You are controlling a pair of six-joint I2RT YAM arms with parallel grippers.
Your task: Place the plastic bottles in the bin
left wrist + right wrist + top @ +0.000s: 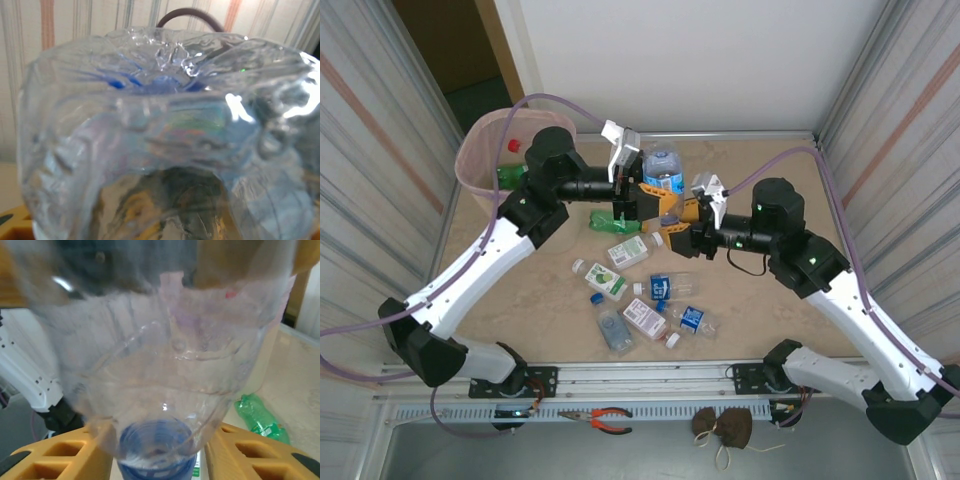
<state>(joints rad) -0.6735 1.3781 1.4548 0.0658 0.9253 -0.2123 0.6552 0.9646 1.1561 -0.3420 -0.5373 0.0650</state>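
Clear plastic bottle (663,170) sits between right claw (682,212), jaws astride its blue-capped neck, and left claw (648,195) at its base, neither grip possible to tell; light, thin-walled and slick, likely best pinched at the stiff neck. Other bottles (620,252) litter the table (770,170); bin (470,140) far-left

The surface (770,190) is beige and speckled, with walls on its left, right and far sides. A loose cluster of bottles lies on its middle. Farthest is a green bottle (613,222) on its side. Just nearer lies a green-labelled bottle (628,251), and left of that a white-capped bottle (602,279). To the right lie two blue-labelled bottles (667,286), one nearer than the other. Nearest are a grey-blue bottle (615,331) and, just beside it on the right, a pink-labelled bottle (644,318).
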